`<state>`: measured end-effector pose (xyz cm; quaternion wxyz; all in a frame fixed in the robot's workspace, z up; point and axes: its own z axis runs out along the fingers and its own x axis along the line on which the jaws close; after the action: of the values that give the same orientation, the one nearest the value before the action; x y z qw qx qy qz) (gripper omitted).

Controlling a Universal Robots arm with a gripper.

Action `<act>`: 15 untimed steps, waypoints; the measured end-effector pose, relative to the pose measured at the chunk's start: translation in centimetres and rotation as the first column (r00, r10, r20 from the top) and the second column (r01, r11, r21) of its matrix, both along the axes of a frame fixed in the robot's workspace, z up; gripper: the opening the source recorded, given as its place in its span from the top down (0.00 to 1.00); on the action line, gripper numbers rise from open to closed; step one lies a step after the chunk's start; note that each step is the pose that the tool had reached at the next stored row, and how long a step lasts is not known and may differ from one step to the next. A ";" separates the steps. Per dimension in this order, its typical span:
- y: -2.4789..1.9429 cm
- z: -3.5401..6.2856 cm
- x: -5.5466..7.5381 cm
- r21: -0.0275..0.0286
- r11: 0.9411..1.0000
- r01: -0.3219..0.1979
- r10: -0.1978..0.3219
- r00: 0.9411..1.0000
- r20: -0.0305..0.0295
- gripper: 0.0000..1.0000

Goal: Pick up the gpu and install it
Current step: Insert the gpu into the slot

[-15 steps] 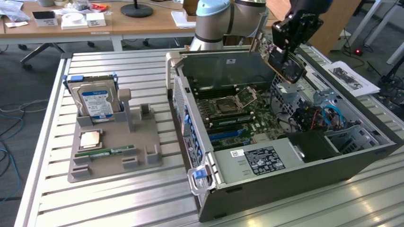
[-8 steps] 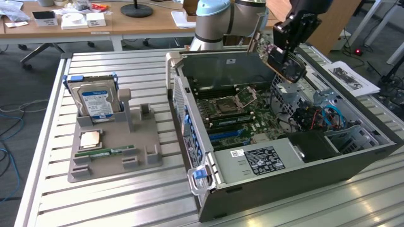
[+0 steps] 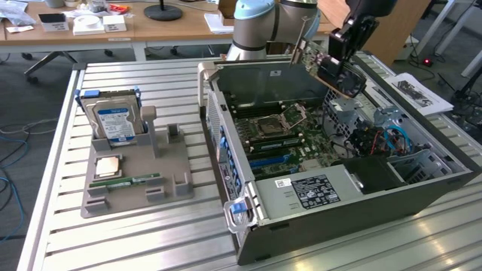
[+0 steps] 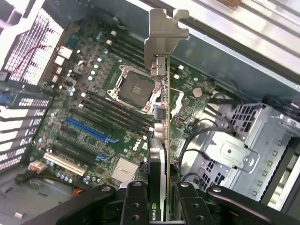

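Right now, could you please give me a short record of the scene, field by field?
gripper: shut on the gpu
gpu: in the air above the open case, not in a slot
case: lying on its side on the table, motherboard exposed
blue slots: empty
holder: on the exterior view's left of the case, carrying a hard drive, a memory stick and a chip

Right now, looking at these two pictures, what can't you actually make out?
Wrist view: the gpu is edge-on in the gripper, so its faces are hidden.
Wrist view: it covers a strip of the motherboard behind.
Exterior view: the hard drive label's text is too small.
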<state>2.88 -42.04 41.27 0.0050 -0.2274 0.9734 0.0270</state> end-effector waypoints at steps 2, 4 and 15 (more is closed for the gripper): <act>0.00 0.00 0.0 0.000 0.999 -0.036 0.036 0.999 0.000 0.73; 0.00 0.00 0.0 0.000 0.997 -0.073 0.073 0.997 0.000 0.73; 0.00 -0.02 0.0 0.000 0.963 -0.270 0.270 0.963 0.000 0.73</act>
<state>2.88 -42.04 41.26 0.0013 -0.3580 0.9333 0.0275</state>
